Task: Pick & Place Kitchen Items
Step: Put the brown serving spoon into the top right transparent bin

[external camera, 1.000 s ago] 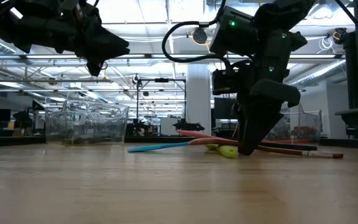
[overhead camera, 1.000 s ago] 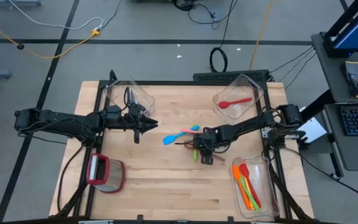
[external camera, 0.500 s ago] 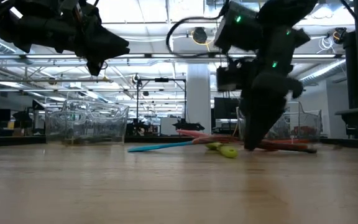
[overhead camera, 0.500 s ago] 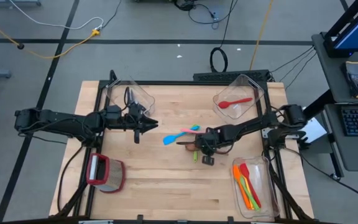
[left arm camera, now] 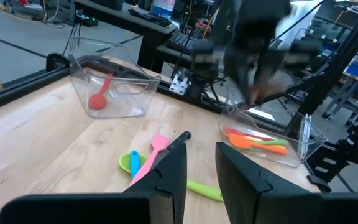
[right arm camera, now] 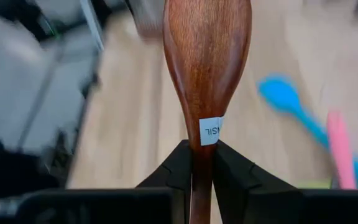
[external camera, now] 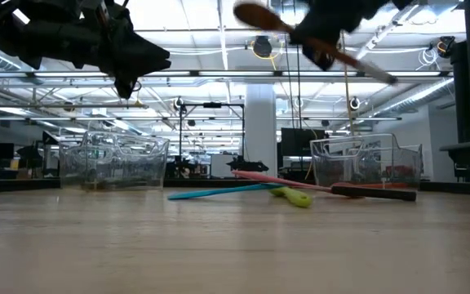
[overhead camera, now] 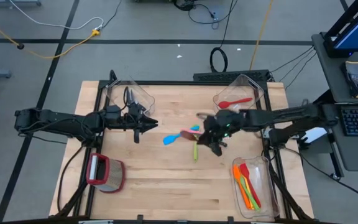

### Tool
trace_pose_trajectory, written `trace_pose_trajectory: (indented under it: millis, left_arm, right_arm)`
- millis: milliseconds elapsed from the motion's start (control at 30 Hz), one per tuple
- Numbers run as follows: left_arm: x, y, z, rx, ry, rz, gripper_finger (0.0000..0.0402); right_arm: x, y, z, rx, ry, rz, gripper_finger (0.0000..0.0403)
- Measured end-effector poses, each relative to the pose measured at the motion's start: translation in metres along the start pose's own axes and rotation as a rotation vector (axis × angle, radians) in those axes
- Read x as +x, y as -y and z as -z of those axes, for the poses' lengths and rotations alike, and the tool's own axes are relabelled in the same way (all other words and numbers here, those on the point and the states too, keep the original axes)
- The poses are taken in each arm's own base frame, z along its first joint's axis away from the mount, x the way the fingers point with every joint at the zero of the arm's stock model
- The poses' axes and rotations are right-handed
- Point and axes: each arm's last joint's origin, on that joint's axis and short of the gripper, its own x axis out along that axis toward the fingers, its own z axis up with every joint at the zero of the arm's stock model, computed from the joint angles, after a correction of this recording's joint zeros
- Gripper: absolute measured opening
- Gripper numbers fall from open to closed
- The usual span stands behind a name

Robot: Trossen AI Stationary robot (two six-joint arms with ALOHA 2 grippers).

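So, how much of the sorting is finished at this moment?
Done: orange and red utensils lie in the near-right bin, a red spoon in the far-right bin. In hand: the right pincer holds a wooden spoon aloft. Left: blue, pink and green utensils on the table.

Loose utensils (overhead camera: 188, 135) lie mid-table (overhead camera: 154, 180), between the left end effector (overhead camera: 149, 124) and right end effector (overhead camera: 211, 134), which holds a wooden spoon (right arm camera: 206, 74) above them; bins (overhead camera: 253, 186) stand at the corners.
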Motion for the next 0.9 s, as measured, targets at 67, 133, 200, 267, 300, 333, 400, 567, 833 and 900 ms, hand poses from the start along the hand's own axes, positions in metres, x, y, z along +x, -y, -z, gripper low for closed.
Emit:
trace_pose_trajectory:
  millis: [67,133,200,267,300,333,400,567,833,900]
  left_arm:
    - [0.000,0.000,0.000,-0.002,0.002,0.001,0.0088]
    - [0.000,0.000,-0.001,-0.004,0.013,0.004,0.0088]
    - [0.000,0.001,-0.002,-0.003,0.025,0.010,0.0088]
    - [0.000,0.002,-0.003,-0.002,0.027,0.015,0.0088]
    - [0.000,0.002,-0.002,-0.002,0.027,0.017,0.0088]
    - [0.000,0.003,-0.002,-0.002,0.028,0.022,0.0088]
    - [0.000,0.004,-0.003,-0.005,0.032,0.028,0.0088]
    - [0.000,0.007,-0.002,-0.019,0.032,0.043,0.0088]
    - [0.001,0.012,-0.001,-0.034,0.024,0.068,0.0088]
    - [0.001,0.013,-0.001,-0.039,0.023,0.073,0.0088]
  right_arm:
    - [-0.015,-0.004,-0.009,-0.032,0.090,-0.039,0.0033]
    - [-0.027,-0.008,-0.016,-0.071,0.165,-0.080,0.0033]
    - [-0.037,-0.012,-0.022,-0.109,0.233,-0.104,0.0033]
    - [-0.045,-0.016,-0.027,-0.153,0.303,-0.120,0.0033]
    - [-0.049,-0.017,-0.029,-0.176,0.334,-0.126,0.0033]
    - [-0.053,-0.019,-0.032,-0.200,0.364,-0.131,0.0033]
    - [-0.059,-0.023,-0.037,-0.249,0.434,-0.142,0.0033]
    - [-0.072,-0.024,-0.045,-0.398,0.569,-0.063,0.0033]
    - [-0.087,-0.004,-0.047,-0.725,0.546,0.438,0.0033]
    - [-0.090,0.001,-0.048,-0.797,0.518,0.572,0.0033]
